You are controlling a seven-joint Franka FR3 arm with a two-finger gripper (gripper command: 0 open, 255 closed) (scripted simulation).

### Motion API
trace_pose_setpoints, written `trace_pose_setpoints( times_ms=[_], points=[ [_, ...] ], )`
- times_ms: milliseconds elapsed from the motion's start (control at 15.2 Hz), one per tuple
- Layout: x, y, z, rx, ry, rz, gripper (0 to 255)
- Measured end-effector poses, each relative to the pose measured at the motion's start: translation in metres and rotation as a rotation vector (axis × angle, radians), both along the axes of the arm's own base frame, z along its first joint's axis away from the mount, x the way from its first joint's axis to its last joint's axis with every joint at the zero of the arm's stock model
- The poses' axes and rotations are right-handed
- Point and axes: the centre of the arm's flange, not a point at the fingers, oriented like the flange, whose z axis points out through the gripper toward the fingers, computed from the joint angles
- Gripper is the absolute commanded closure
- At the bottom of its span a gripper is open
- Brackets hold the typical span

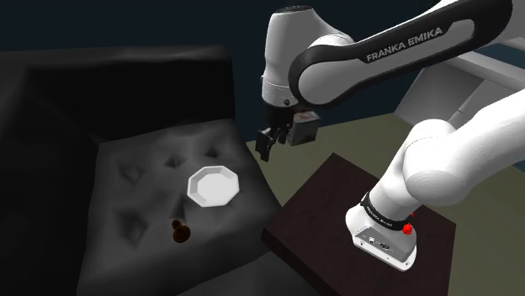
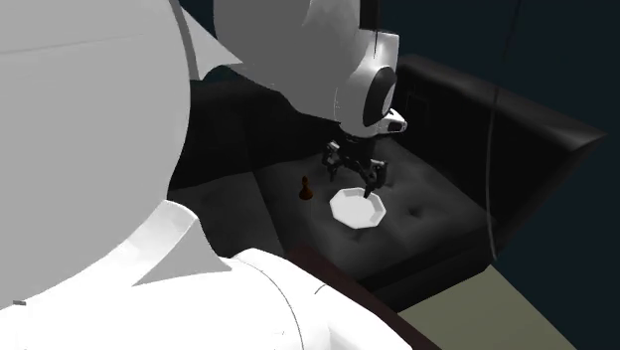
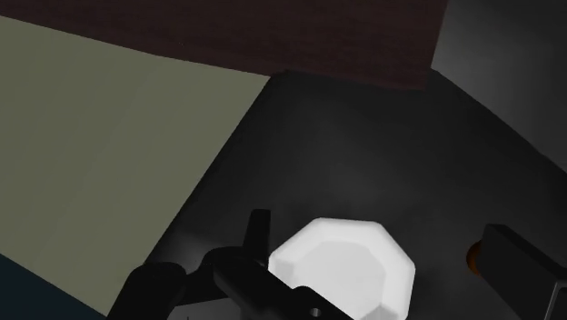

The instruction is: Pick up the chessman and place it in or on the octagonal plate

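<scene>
A small brown chessman (image 1: 179, 230) stands upright on the dark tufted sofa seat (image 1: 135, 181). The white octagonal plate (image 1: 213, 186) lies on the same seat, a short way from it. My black gripper (image 1: 266, 148) hangs open and empty in the air above the seat's edge, on the plate's far side from the chessman. In the second exterior view the gripper (image 2: 355, 175) hovers just over the plate (image 2: 358, 207), with the chessman (image 2: 305, 187) to its left. In the wrist view the plate (image 3: 341, 268) lies between the spread fingers (image 3: 520, 262), and one finger half hides the chessman (image 3: 472, 259).
The sofa's backrest (image 1: 109, 84) and armrest (image 2: 517, 129) rise around the seat. My dark brown stand (image 1: 336, 210) sits beside the sofa on an olive floor (image 3: 100, 136).
</scene>
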Motion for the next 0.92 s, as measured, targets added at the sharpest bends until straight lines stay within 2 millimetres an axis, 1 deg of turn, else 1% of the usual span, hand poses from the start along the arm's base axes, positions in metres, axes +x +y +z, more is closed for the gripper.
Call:
trace_pose_setpoints(
  times_ms=[198, 264, 396, 594, 792, 924],
  points=[
    [0.007, 0.028, -0.023, 0.010, -0.014, -0.010, 0],
    [0.013, 0.040, -0.032, 0.013, -0.019, -0.013, 0],
    [0.020, 0.057, -0.049, 0.020, -0.028, -0.020, 0],
    [0.032, 0.088, -0.069, 0.031, -0.042, -0.031, 0],
    [0.036, 0.112, -0.089, 0.039, -0.056, -0.041, 0],
    [0.047, 0.133, -0.105, 0.047, -0.065, -0.048, 0]
  ],
)
